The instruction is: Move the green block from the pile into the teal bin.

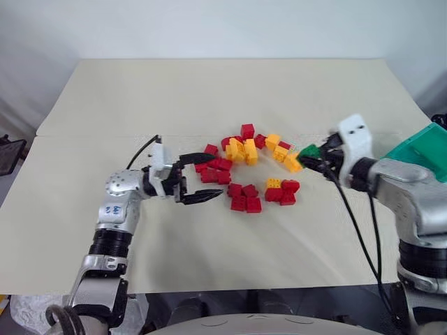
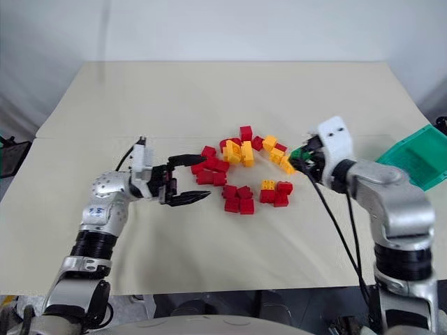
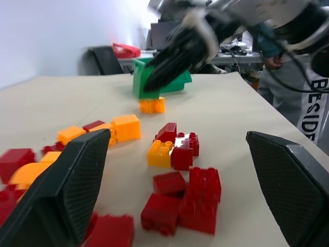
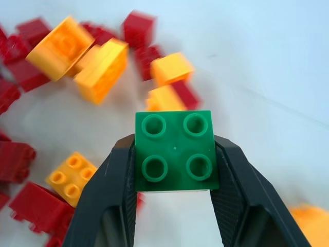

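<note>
My right gripper (image 1: 307,158) is shut on the green block (image 1: 310,150) and holds it well above the table at the right edge of the pile (image 1: 242,151). In the right wrist view the block (image 4: 176,151) sits studs-up between the two black fingers (image 4: 110,195). The pile is a loose cluster of red and yellow bricks at the table's middle. The teal bin (image 1: 420,149) stands at the far right, beyond the right arm, partly cut off by the picture's edge. At the pile's left side my left gripper (image 1: 216,176) hovers open, pointing toward the bricks, with nothing between its fingers (image 3: 67,185).
A beige sheet covers the table (image 1: 209,91), which has bare room behind and in front of the pile. Black cables (image 1: 360,230) hang from the right wrist. In the left wrist view, chairs and desks (image 3: 110,56) stand beyond the table's far edge.
</note>
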`<state>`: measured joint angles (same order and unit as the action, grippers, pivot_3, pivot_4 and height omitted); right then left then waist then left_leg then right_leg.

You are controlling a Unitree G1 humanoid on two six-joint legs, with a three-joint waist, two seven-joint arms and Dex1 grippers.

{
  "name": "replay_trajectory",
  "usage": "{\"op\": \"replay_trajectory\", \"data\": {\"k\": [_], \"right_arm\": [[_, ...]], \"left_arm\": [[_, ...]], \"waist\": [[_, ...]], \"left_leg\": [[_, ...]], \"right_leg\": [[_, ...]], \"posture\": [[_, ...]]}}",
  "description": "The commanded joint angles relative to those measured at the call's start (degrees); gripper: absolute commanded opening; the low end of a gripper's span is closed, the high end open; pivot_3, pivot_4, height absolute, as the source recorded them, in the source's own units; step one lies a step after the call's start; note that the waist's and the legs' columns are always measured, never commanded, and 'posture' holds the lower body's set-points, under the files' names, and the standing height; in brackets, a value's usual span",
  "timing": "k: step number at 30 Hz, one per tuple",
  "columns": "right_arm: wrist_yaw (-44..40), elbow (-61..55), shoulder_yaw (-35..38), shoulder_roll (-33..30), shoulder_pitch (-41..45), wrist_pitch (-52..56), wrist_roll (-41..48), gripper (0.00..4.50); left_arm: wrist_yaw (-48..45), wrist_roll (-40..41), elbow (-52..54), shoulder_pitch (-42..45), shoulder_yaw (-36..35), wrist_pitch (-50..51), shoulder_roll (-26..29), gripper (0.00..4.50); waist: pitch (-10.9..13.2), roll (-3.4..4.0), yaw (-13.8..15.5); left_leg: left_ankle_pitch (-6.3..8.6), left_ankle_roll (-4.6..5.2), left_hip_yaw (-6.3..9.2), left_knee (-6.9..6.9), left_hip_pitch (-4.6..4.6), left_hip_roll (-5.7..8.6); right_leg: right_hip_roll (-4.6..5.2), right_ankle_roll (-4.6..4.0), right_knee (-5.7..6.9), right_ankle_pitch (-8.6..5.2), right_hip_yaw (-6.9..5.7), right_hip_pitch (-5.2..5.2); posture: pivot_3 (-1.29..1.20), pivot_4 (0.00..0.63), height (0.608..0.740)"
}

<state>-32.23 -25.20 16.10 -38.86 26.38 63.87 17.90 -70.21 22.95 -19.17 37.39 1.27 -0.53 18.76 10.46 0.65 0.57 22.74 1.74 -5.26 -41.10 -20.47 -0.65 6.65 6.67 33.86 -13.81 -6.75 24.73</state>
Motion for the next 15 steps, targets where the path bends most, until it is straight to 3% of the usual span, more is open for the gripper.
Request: {"op": "replay_trajectory", "data": {"k": [1, 5, 7, 14, 15], "right_arm": [[3.7, -2.3, 10.9, -4.9, -5.8, 0.4, -3.5, 1.50], [8.2, 2.3, 18.3, -7.8, -8.2, -4.0, -7.1, 1.50], [9.8, 5.4, 18.3, -9.1, -8.1, -5.5, -8.7, 1.50], [14.5, 32.2, 13.4, -10.8, 1.8, -23.1, -12.5, 1.50], [14.3, 35.8, 12.3, -11.0, 3.1, -25.5, -12.8, 1.85]], "left_arm": [[5.6, -3.9, -1.7, 5.0, 2.9, 0.4, -3.7, 4.50], [10.6, -8.4, -6.7, 10.1, 5.5, -0.5, -8.4, 4.50], [11.1, -9.6, -8.1, 11.5, 6.5, -1.6, -9.9, 4.50], [16.7, -14.4, -16.2, 17.3, 8.9, -4.3, -15.6, 4.50], [17.2, -14.6, -17.0, 17.7, 8.6, -4.6, -16.0, 4.50]], "waist": [[0.0, -0.01, 0.9], [0.0, 0.00, 1.0], [0.0, 0.00, 0.7], [0.0, 0.01, 0.3], [0.0, 0.02, 0.2]], "left_leg": [[0.00, 0.00, -0.02, -0.02, 0.00, 0.01], [-0.03, 0.08, -0.12, -0.04, 0.02, 0.09], [-0.03, 0.08, -0.13, -0.01, 0.05, 0.07], [-0.07, 0.13, -0.36, 0.10, 0.19, 0.04], [-0.07, 0.12, -0.38, 0.10, 0.22, 0.03]], "right_leg": [[0.00, 0.02, -0.02, 0.01, 0.01, -0.01], [0.00, 0.11, -0.05, 0.06, 0.15, -0.04], [-0.02, 0.11, -0.05, 0.07, 0.16, -0.03], [-0.07, 0.11, -0.04, 0.06, 0.36, -0.04], [-0.07, 0.11, -0.03, 0.06, 0.37, -0.04]], "posture": [[0.00, 0.150, 0.740], [0.00, 0.150, 0.740], [0.00, 0.150, 0.740], [0.00, 0.150, 0.740], [0.00, 0.150, 0.740]]}}
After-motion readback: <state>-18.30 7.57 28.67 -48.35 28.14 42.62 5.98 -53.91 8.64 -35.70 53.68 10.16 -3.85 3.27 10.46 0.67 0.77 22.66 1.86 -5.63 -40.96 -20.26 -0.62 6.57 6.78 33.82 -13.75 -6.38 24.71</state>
